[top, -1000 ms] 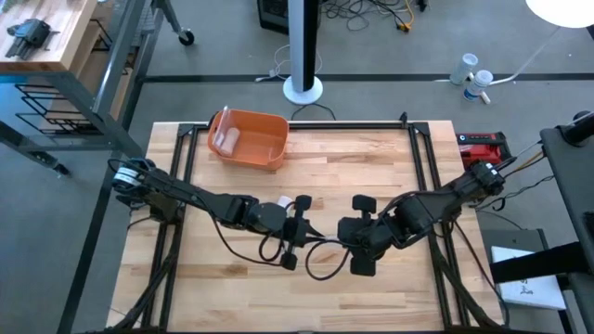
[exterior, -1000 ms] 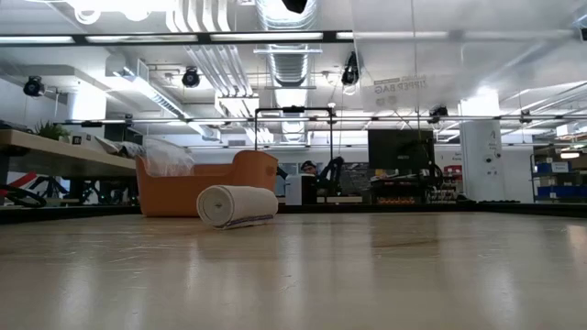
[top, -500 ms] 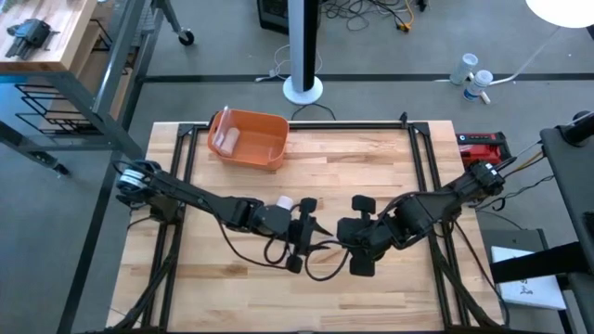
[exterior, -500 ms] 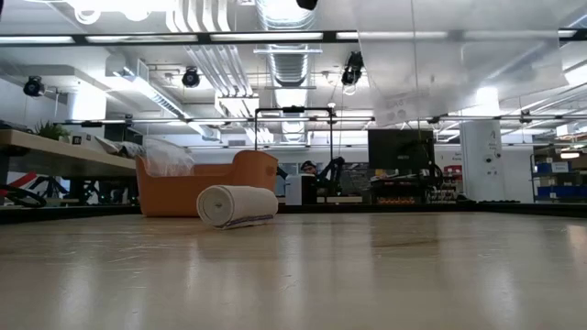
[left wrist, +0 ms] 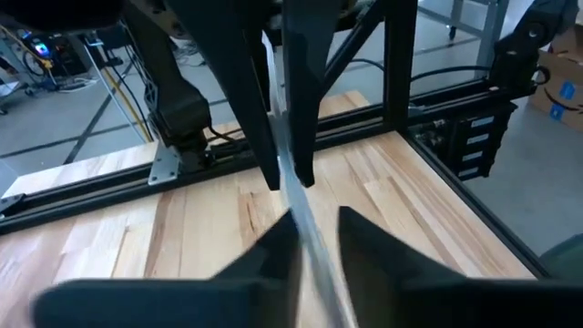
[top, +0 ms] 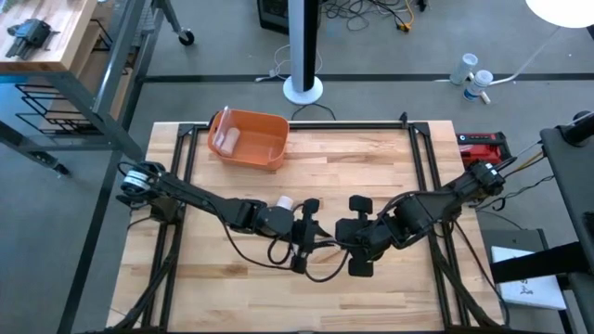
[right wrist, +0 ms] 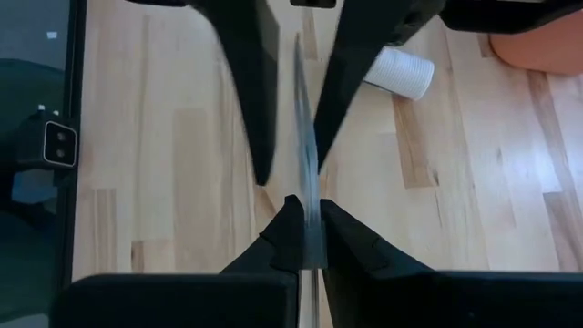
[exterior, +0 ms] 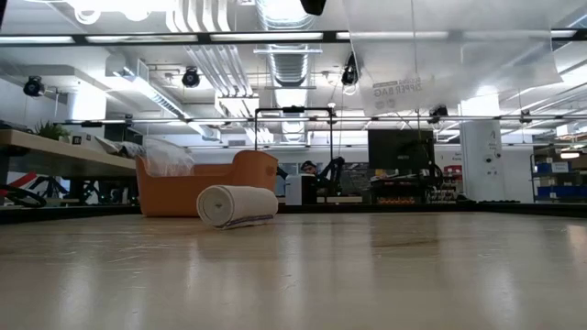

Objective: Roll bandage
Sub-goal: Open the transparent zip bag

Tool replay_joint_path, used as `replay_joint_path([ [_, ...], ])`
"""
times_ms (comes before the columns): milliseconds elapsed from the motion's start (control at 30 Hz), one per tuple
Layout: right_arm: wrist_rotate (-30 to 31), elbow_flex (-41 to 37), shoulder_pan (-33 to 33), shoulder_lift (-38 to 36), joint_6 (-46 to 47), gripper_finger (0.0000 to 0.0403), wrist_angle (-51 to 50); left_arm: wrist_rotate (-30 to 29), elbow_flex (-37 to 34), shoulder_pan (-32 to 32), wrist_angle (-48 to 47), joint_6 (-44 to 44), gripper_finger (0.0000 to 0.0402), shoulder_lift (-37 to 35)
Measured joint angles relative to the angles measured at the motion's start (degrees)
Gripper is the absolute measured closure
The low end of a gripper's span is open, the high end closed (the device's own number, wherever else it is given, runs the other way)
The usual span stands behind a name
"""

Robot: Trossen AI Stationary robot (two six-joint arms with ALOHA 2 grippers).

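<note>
A rolled white bandage (top: 284, 201) lies on its side on the table in front of the orange bin (top: 249, 139); the low view shows the roll (exterior: 237, 204) too. A clear zipper bag (exterior: 440, 55) hangs above the table's middle and shows edge-on as a thin sheet (right wrist: 308, 137) in both wrist views. My right gripper (top: 348, 234) is shut on it. My left gripper (top: 311, 232) faces it from the table's left, open, with a finger (left wrist: 273, 251) on either side of the sheet (left wrist: 310, 232); whether one touches it, I cannot tell. My right gripper pinches the clear bag's sheet (right wrist: 309, 214) between its two fingers, coming level from the table's right. Which part of the bag it has cannot be told. The bag is lifted clear of the table, its flat side facing the near edge.
The orange bin at the far left holds a pale item (top: 225, 139). Black cables (top: 320, 264) loop on the table under the two grippers. Bare wood (top: 390, 167) lies toward the far right and along the near edge.
My left gripper has moved toward the table's right, closing in on my right gripper and the bag. The bag has swayed in the low view. The bandage roll has stayed where it was.
</note>
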Motion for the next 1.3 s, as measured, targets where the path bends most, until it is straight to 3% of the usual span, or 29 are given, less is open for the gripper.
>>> replay_joint_path([
  [133,-0.04,0.0,0.02,0.0,0.02,0.0384,0.0,-0.01,0.0,0.12,0.24,-0.53,0.0393,0.0],
  [867,-1.08,-0.02,1.92,-2.34,2.5,0.0384,-6.42,-0.38,-0.02,0.14,-3.55,0.76,0.0399,-2.49],
  [1000,-0.51,-0.02,1.92,-1.88,1.82,0.0384,-6.32,-0.55,-0.04,0.14,-2.56,0.03,0.0371,-2.51],
  [1300,-0.15,-0.07,1.4,-0.3,-0.1,0.0384,-2.99,-0.52,-0.04,0.22,-1.17,-0.08,0.0242,-1.27],
])
